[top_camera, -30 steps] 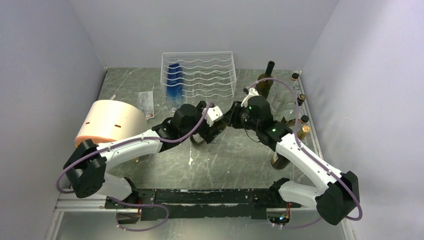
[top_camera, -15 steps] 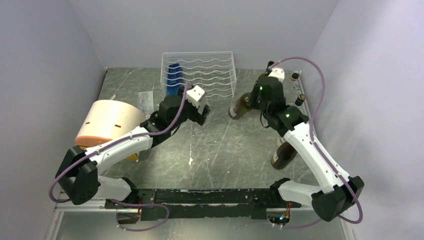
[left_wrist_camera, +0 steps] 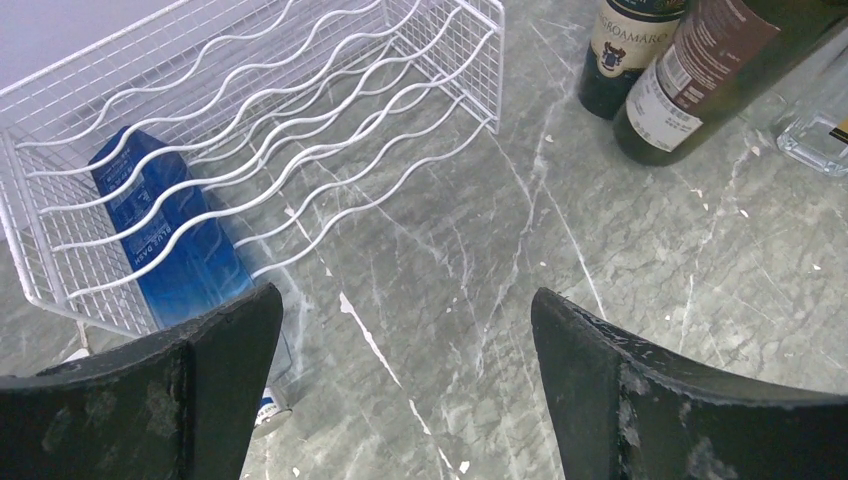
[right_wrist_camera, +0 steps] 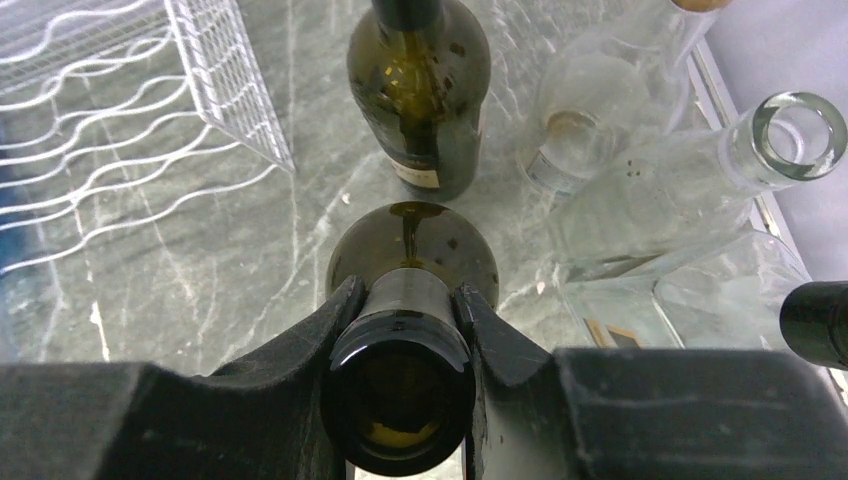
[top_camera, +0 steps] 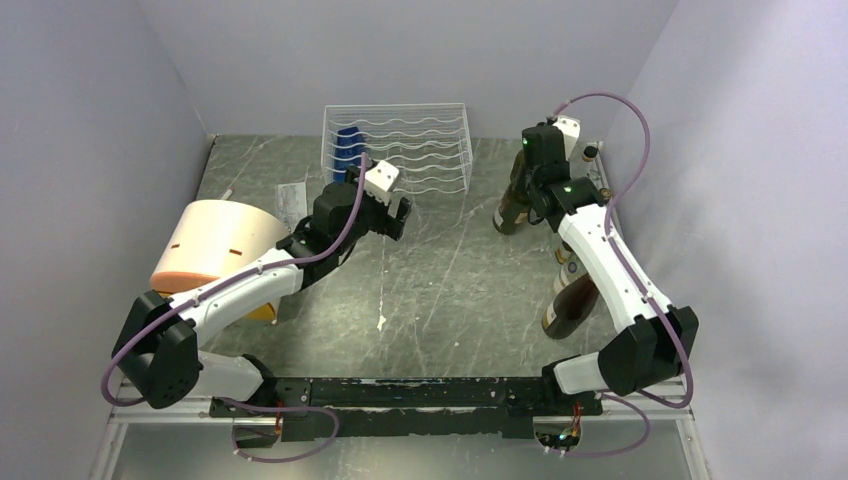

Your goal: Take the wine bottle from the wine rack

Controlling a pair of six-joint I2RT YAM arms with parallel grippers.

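Observation:
The white wire wine rack (top_camera: 420, 160) stands at the back of the table, also seen in the left wrist view (left_wrist_camera: 492, 60) and the right wrist view (right_wrist_camera: 235, 90). A blue bottle (top_camera: 347, 155) (left_wrist_camera: 170, 230) lies in its left column. My right gripper (top_camera: 540, 160) (right_wrist_camera: 405, 290) is shut on the neck of a dark green wine bottle (top_camera: 510, 210) (right_wrist_camera: 412, 245), held nearly upright to the right of the rack, base at or just above the table. My left gripper (top_camera: 392, 215) (left_wrist_camera: 405, 300) hangs open over bare table in front of the rack.
A cream drum (top_camera: 215, 245) sits at the left, a paper slip (top_camera: 293, 207) beside it. Another dark bottle (right_wrist_camera: 420, 90) stands just behind the held one. Clear glass bottles (right_wrist_camera: 620, 200) and a dark bottle (top_camera: 572, 305) crowd the right wall.
The right arm carried the wine bottle from the table's middle to the right rear and turned it upright. The left gripper drew away from it, back toward the rack, staying open.

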